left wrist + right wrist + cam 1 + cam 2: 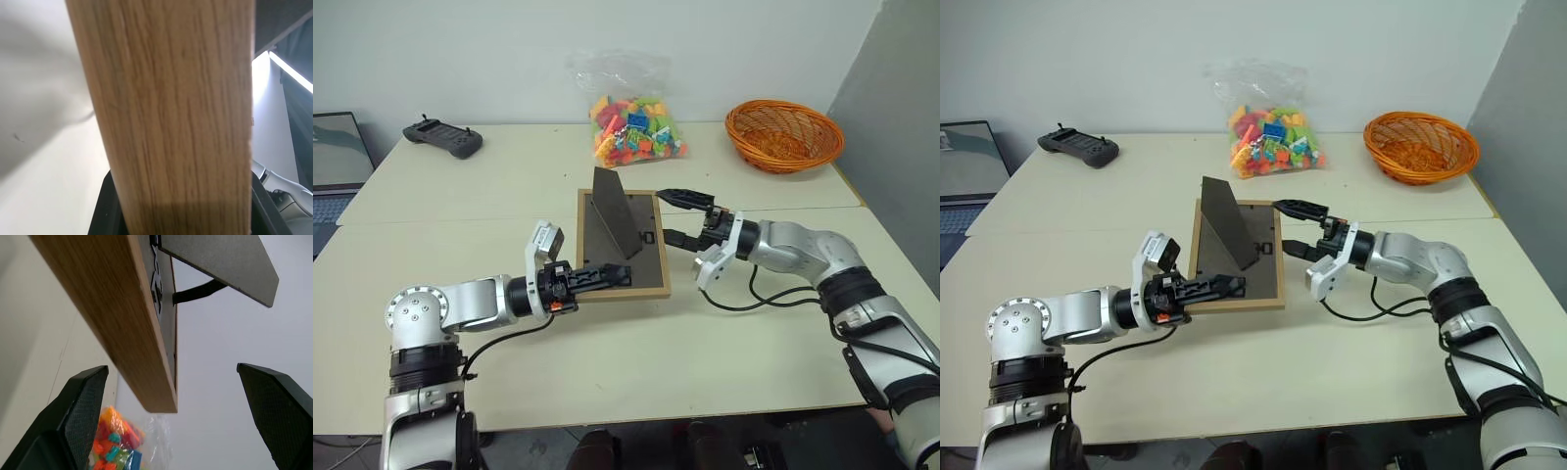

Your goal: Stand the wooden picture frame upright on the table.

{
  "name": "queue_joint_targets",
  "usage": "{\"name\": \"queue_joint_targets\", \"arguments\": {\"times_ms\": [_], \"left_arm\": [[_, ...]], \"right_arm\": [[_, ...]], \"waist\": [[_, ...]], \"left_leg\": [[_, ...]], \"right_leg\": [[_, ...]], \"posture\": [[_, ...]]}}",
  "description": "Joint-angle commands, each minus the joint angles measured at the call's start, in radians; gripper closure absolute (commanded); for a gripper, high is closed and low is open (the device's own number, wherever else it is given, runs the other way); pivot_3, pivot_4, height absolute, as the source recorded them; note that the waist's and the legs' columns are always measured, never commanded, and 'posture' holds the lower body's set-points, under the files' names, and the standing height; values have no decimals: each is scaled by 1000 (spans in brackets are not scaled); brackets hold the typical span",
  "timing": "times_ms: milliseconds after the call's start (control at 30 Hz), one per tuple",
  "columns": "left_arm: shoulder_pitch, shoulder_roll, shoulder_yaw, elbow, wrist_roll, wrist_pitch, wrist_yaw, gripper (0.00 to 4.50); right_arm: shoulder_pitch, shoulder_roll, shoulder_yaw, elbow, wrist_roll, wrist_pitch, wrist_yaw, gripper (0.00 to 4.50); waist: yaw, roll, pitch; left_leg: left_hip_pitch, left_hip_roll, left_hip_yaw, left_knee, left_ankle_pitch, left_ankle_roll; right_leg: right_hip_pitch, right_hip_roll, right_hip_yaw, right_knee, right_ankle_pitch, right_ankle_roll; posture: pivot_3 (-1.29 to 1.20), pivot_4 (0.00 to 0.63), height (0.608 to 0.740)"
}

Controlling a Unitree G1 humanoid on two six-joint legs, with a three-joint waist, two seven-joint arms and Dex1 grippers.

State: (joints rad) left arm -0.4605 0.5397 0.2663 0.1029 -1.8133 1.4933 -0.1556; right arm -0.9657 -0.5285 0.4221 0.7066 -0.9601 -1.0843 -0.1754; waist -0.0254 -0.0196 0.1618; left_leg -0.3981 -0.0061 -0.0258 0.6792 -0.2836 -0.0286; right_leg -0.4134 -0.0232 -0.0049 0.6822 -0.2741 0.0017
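**Frame face-down, left claw on its left edge**

The wooden picture frame (651, 240) is held in the air above the table's middle, with its dark back panel upward and the fold-out stand (612, 211) raised (a strap ties it to the panel). The left gripper (619, 277) reaches in level and appears clamped on the frame's left wooden rail, though the contact is partly hidden. The right gripper (677, 215) sits just beside the frame's right edge, fingers spread wide, holding nothing.
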Motion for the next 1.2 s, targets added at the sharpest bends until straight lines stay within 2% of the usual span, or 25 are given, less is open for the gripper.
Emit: {"name": "queue_joint_targets", "arguments": {"times_ms": [33, 67, 133, 167, 500, 600, 633, 800, 933, 1067, 1133, 1200], "left_arm": [[14, 50, -60, -78, -156, -106, 53, 3454], [18, 58, -70, -84, -159, -118, 52, 3454], [27, 72, -82, -90, -159, -135, 44, 3454], [30, 79, -87, -93, -159, -142, 39, 3454], [39, 105, -139, -110, -159, -180, 16, 3454], [43, 116, -146, -111, -151, -215, 44, 3454], [44, 117, -145, -103, -137, -239, 70, 2754], [22, 144, -112, -47, 20, -295, 55, 1849], [-26, 181, -49, -24, 146, -365, 10, 888], [-33, 225, 19, -158, 271, -444, 18, 92], [14, 253, 25, -302, 341, -460, 4, 0], [69, 270, 28, -444, 407, -485, -5, 0]], "right_arm": [[-57, 9, 33, 40, -33, -16, -105, 27], [-66, 9, 40, 49, -35, -20, -121, 27], [-79, 4, 49, 62, -35, -36, -143, 407], [-83, -1, 53, 67, -38, -40, -153, 458], [-95, -24, 81, 42, -68, -45, -232, 2878], [-99, -33, 83, 46, -68, -52, -239, 3138], [-101, -37, 83, 49, -67, -54, -240, 3140], [-103, -55, 76, 82, -22, -65, -213, 3195], [-104, -46, 59, 184, 141, -105, -42, 3198], [-80, 5, 21, 288, 520, -54, 363, 3206], [-44, 61, -26, 249, 768, 106, 653, 3207], [-14, 118, -89, 178, 983, 347, 912, 3207]], "waist": [[-1, 0, 0], [-1, 0, 0], [-2, 0, 0], [-3, 0, 0], [-4, 0, 0], [-4, 0, 0], [-4, 0, 0], [-4, 0, 0], [-6, 0, 0], [-8, -1, 1], [-9, -2, 1], [-11, -2, 1]], "left_leg": [[0, 0, 0, 0, 0, 0], [0, 0, 0, 0, 0, 0], [0, 0, 0, 0, 0, 0], [0, 0, 0, 0, 0, 0], [1, 0, 0, 0, 0, 0], [1, 0, 0, 0, 0, 0], [1, 0, 0, 0, 0, 0], [1, 0, 0, 0, 0, 0], [1, 0, 0, 0, 0, 0], [1, 1, 0, 0, 0, 0], [1, 1, 0, 0, 0, 0], [2, 2, 0, 0, 0, 1]], "right_leg": [[0, 0, 0, 0, 0, 0], [0, 0, 1, 0, 0, 0], [0, 0, 0, 0, 0, 0], [0, 0, 0, 0, 0, 0], [1, 0, 0, 0, 0, 0], [1, 0, 0, 0, 0, 0], [1, 0, 0, 0, 0, 0], [1, 1, 0, 0, 0, 0], [2, 1, 0, 0, 0, 0], [3, 1, 0, -2, 0, 0], [3, 1, -1, -2, 0, 0], [5, 1, -1, -3, 0, 0]], "posture": [[0, 150, 740], [0, 150, 740], [0, 150, 740], [0, 150, 740], [0, 150, 740], [0, 150, 740], [0, 150, 740], [0, 150, 740], [0, 150, 740], [0, 150, 740], [0, 150, 740], [0, 150, 740]]}}
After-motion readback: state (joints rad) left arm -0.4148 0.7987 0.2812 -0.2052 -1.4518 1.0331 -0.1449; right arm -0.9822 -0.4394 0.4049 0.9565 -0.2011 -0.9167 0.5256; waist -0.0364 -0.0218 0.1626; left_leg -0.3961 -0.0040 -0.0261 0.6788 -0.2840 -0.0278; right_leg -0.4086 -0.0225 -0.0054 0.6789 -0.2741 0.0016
